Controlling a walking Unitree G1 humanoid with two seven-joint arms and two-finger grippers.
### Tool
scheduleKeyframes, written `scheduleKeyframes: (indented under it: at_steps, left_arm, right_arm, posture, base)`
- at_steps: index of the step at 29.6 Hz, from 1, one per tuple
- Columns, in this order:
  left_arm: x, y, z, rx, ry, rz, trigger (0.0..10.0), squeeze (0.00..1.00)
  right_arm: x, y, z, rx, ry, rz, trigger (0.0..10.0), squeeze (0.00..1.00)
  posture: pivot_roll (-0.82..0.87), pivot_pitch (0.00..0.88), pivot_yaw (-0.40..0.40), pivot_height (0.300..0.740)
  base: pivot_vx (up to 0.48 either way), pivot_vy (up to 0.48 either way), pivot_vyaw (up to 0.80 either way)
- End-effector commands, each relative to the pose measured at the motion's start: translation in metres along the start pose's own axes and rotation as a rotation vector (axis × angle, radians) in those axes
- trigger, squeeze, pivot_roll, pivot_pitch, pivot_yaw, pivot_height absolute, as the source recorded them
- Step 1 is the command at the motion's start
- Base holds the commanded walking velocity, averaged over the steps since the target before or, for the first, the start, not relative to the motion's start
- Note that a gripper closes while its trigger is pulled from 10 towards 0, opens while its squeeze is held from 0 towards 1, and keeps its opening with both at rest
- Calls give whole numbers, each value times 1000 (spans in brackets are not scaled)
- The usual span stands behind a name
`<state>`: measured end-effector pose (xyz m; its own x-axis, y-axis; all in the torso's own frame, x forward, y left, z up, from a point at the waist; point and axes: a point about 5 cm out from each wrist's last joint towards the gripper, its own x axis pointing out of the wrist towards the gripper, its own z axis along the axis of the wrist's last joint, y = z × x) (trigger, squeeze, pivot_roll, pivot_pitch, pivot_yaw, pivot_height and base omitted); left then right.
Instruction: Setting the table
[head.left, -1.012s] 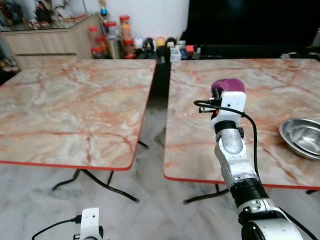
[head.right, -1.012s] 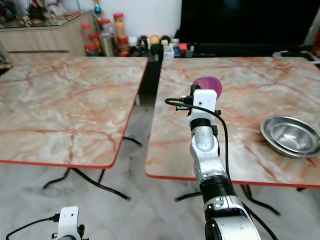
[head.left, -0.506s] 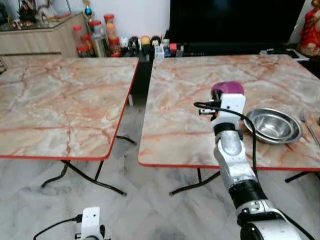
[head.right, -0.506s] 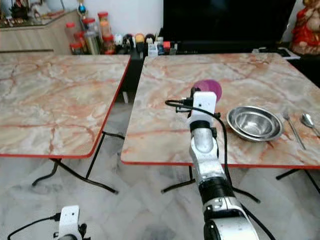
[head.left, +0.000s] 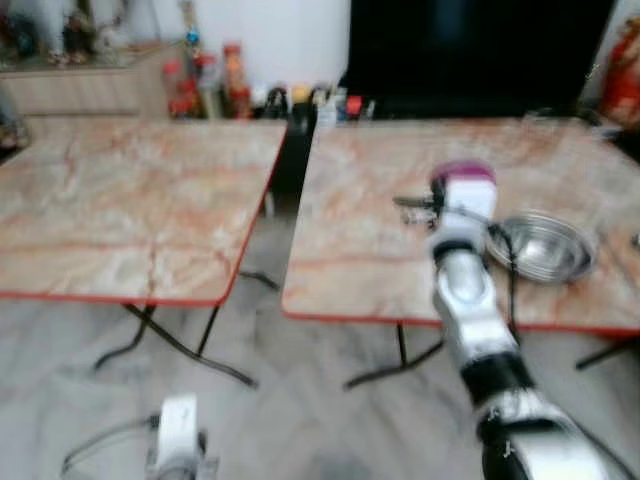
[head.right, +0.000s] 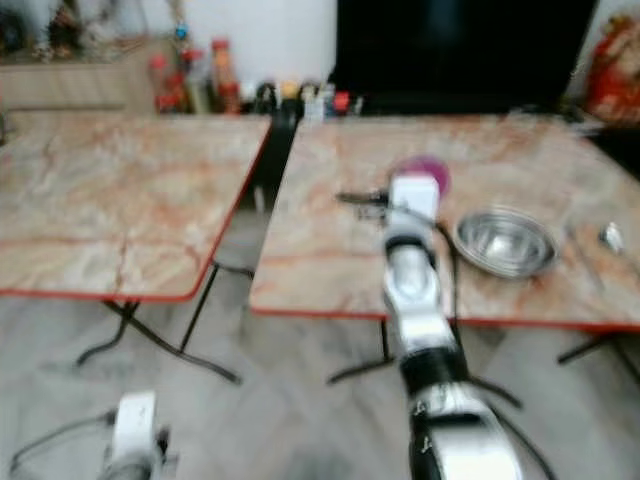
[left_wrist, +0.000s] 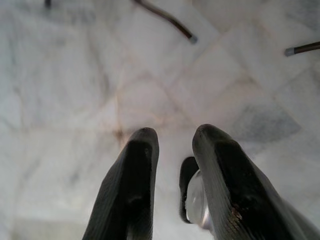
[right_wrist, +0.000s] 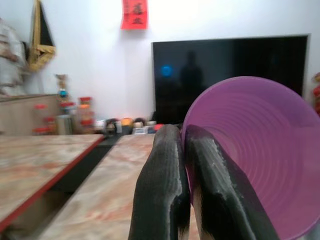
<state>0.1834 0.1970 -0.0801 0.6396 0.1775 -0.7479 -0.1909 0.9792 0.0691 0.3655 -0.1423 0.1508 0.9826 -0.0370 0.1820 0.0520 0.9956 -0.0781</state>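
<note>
My right gripper (right_wrist: 182, 150) pinches the rim of the ribbed purple plastic bowl (right_wrist: 250, 155), carried above the marble-patterned table with red edging (head.left: 370, 250) near the steel bowl (head.left: 545, 245). Left gripper (left_wrist: 175, 150) hangs apart over the floor. Risk — a thin rim hold could slip while I walk.

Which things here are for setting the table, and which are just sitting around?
For the job:
- purple bowl, pinched at its rim by the right gripper
- steel bowl on the right-hand table
- spoon near that table's right edge

Just there:
- left-hand table
- jars and bottles at the back
- dark TV screen
- left gripper, hanging over the floor, jaws apart
</note>
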Motion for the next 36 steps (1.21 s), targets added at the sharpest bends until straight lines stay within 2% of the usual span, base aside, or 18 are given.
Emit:
scheduleKeyframes:
  at_steps: [1, 7, 11, 17, 32, 36]
  left_arm:
    - [3, 8, 11, -2, -25, 25, 10000, 0]
    - [3, 7, 10, -2, -23, 22, 10000, 0]
    - [3, 7, 10, -3, -22, 20, 10000, 0]
    - [3, 6, 10, -3, -22, 19, 10000, 0]
    - [3, 5, 10, -5, -17, 8, 10000, 0]
    - [3, 4, 11, -10, -19, 8, 10000, 0]
  right_arm:
    - [6, 8, 11, 2, -28, 26, 10000, 0]
    - [5, 12, 13, -35, -50, 59, 10000, 0]
    - [5, 12, 14, 8, -46, 42, 10000, 0]
    - [6, 11, 14, -2, -46, 43, 10000, 0]
    - [9, 3, 10, -14, -3, -12, 10000, 0]
    - [9, 0, 7, -32, 38, -36, 10000, 0]
  posture:
    - [-6, 0, 24, 740]
    - [-7, 0, 23, 740]
    - [-6, 0, 22, 740]
    - [-6, 0, 21, 740]
    - [-8, 0, 23, 740]
    - [-7, 0, 23, 740]
  base:
    - [334, 0, 0]
    - [334, 0, 75]
    - [337, 0, 139]
    - [335, 0, 0]
    - [336, 0, 0]
    - [306, 0, 0]
